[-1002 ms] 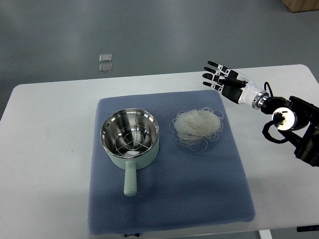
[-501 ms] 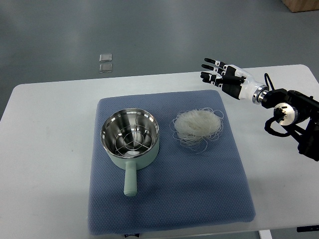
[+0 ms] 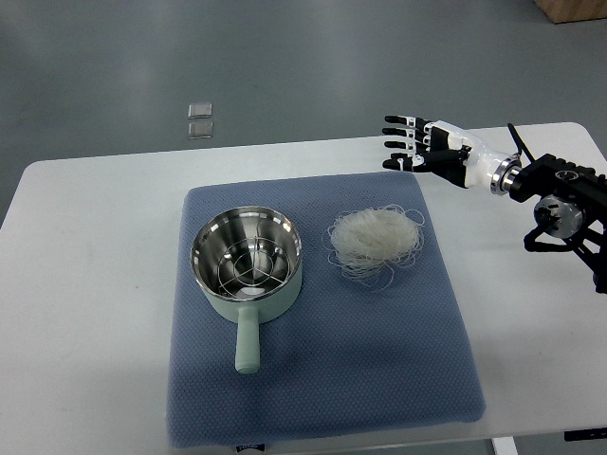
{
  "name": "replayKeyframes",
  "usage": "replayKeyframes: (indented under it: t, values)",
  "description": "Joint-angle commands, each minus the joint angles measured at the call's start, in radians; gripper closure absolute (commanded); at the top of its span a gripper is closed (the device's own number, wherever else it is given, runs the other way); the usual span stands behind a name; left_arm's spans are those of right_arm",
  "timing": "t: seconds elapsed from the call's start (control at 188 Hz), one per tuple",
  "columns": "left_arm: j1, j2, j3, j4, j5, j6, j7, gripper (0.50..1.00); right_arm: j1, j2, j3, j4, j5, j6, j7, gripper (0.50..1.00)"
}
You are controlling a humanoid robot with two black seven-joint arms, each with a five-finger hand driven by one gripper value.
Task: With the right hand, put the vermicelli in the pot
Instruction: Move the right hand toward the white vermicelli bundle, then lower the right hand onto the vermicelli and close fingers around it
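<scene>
From the top view, the blue mat [image 3: 379, 379] serves as the landmark; it covers the middle of the white table [image 3: 95, 284], probably to keep things from sliding. The pot [image 3: 248, 267] sits on the mat's left half, mouth up and handle toward the robot, so its bowl is open to a drop from above; the vermicelli [image 3: 376, 239] lies in a loose nest on the mat just right of the pot, apart from it, not yet moved. The right hand [image 3: 427, 152] hovers past the mat's far right corner, over bare table; its fingers [image 3: 400, 142] are stretched out and spread, holding and touching nothing, well apart from the vermicelli; I judge the reach is only starting.
</scene>
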Motion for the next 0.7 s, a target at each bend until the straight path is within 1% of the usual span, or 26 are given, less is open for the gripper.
replayKeyframes:
  t: [0.0,0.064,0.197,0.357,0.485,0.693]
  values:
    - [0.0,0.0,0.001,0.0,0.0,0.0,0.0,0.5,-0.015,0.005,0.0,0.018,-0.085,0.0,0.017,0.572]
    - [0.0,0.0,-0.001,0.0,0.0,0.0,0.0,0.5,-0.021,0.009,-0.004,0.031,-0.17,0.0,0.043,0.572]
    - [0.0,0.0,-0.001,0.0,0.0,0.0,0.0,0.5,-0.027,-0.003,-0.005,0.055,-0.358,0.002,0.074,0.572]
    - [0.0,0.0,-0.001,0.0,0.0,0.0,0.0,0.5,-0.016,-0.014,-0.005,0.057,-0.562,0.003,0.127,0.572]
    - [0.0,0.0,-0.001,0.0,0.0,0.0,0.0,0.5,-0.013,-0.021,-0.005,0.069,-0.627,0.015,0.143,0.572]
    - [0.0,0.0,-0.001,0.0,0.0,0.0,0.0,0.5,-0.013,-0.018,-0.014,0.078,-0.66,0.029,0.143,0.572]
